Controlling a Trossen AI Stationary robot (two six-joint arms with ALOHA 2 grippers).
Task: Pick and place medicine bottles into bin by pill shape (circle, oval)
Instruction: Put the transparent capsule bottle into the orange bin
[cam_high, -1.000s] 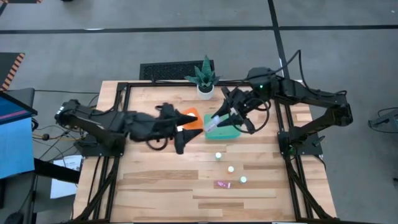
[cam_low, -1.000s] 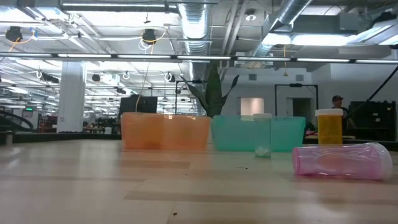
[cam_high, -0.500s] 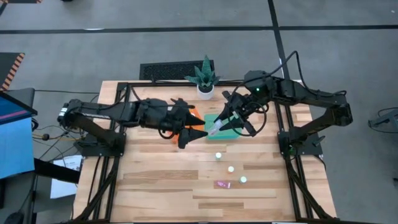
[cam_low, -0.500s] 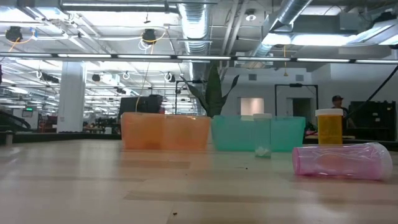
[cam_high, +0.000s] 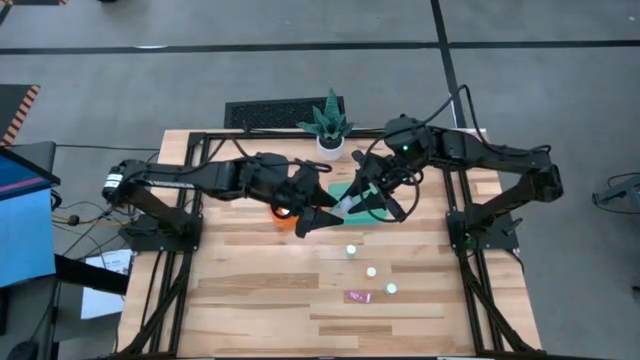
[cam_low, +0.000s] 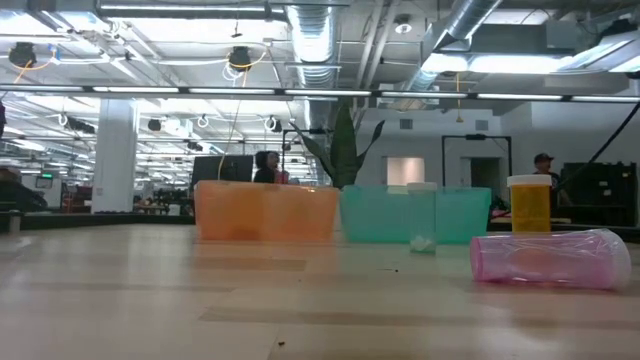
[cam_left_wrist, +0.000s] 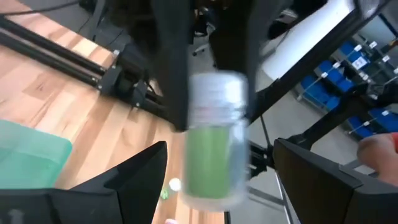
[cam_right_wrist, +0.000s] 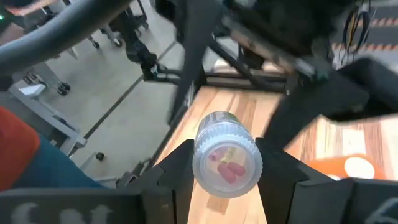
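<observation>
Mid-air handover above teal bin (cam_high: 345, 193): right gripper (cam_high: 352, 199) clamps clear bottle (cam_right_wrist: 226, 154), pink pills showing through base; left gripper (cam_high: 322, 214) gapes beside it, holding nothing. Next: left closes on bottle, right lets go, then drop in bin w/ matching shape

A clear green-tinted medicine bottle (cam_left_wrist: 214, 140) with a white label sits in the black right gripper (cam_high: 352, 203); red pills (cam_right_wrist: 229, 169) show through its clear base. The left gripper (cam_high: 318, 215) is black. An orange bin (cam_low: 265, 212) stands beside a teal bin (cam_low: 415, 214). A pink bottle (cam_low: 551, 258) and an amber bottle (cam_low: 529, 204) are on the pale wood table (cam_high: 260, 300).
</observation>
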